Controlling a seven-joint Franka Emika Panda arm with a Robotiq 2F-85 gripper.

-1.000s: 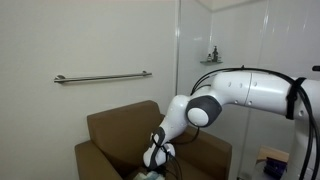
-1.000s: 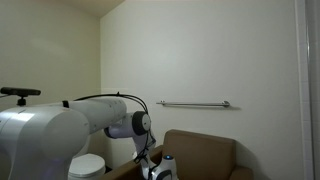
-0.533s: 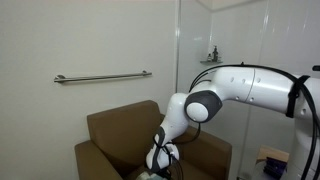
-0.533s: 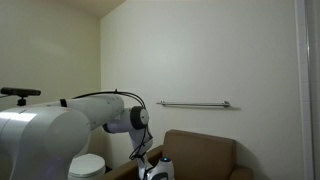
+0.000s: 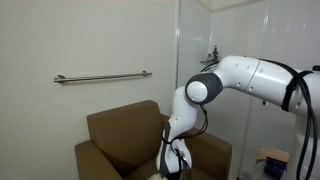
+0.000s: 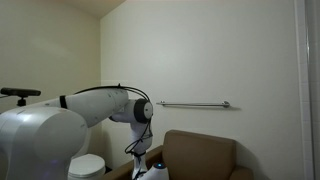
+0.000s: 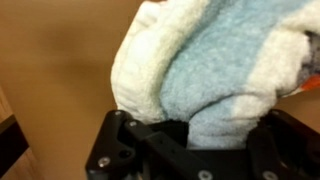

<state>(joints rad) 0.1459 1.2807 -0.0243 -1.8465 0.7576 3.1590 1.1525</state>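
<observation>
Clamped tight in the hand (image 7: 187,128): a bunched white and pale blue terry towel (image 7: 215,60), filling the upper right of the wrist view. In an exterior view, hand low at bottom centre, in front of a brown armchair (image 5: 115,130), below a wall-mounted grab bar (image 5: 100,77).

Fluffy terry-cloth towel (image 7: 215,70), smooth brown leather-look armchair (image 5: 118,128), shiny metal rail (image 5: 100,76), glossy white plastic arm (image 5: 255,78).
</observation>
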